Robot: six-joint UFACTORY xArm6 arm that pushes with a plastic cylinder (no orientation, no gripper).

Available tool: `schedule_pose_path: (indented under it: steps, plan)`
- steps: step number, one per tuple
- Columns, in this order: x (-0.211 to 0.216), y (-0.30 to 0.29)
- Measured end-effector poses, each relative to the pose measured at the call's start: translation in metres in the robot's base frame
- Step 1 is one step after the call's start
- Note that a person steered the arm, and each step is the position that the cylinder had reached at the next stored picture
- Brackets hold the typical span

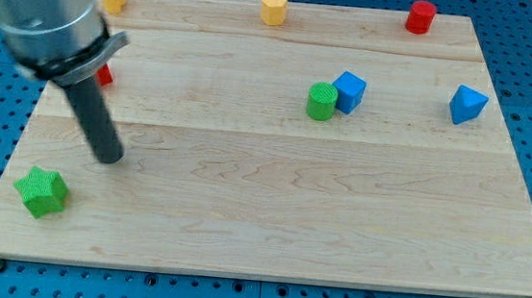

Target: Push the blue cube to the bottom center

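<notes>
tip (110,158) of my gripperless end effector holds nothing, well left of blue cube (349,91) touching green cylinder (321,102).

Bright, even overhead light; wooden board (272,188) evenly lit, no glare. Shadows short and soft, hugging the blocks. Arm housing (42,9) at 10 o'clock blurred and out of focus; rod sharper toward my tip (109,157). Board edges splay toward 6 o'clock.
</notes>
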State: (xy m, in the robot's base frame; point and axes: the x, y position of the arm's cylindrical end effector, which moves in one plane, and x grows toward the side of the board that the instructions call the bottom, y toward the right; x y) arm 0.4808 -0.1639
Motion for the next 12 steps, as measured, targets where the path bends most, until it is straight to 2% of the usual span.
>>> schedule_pose_path:
  steps: [2, 4, 6, 10, 12]
  plan:
    - [-0.124, 0.113]
    - [-0.173, 0.124]
    - [-0.182, 0.157]
    - [-0.184, 0.164]
    - [-0.155, 0.247]
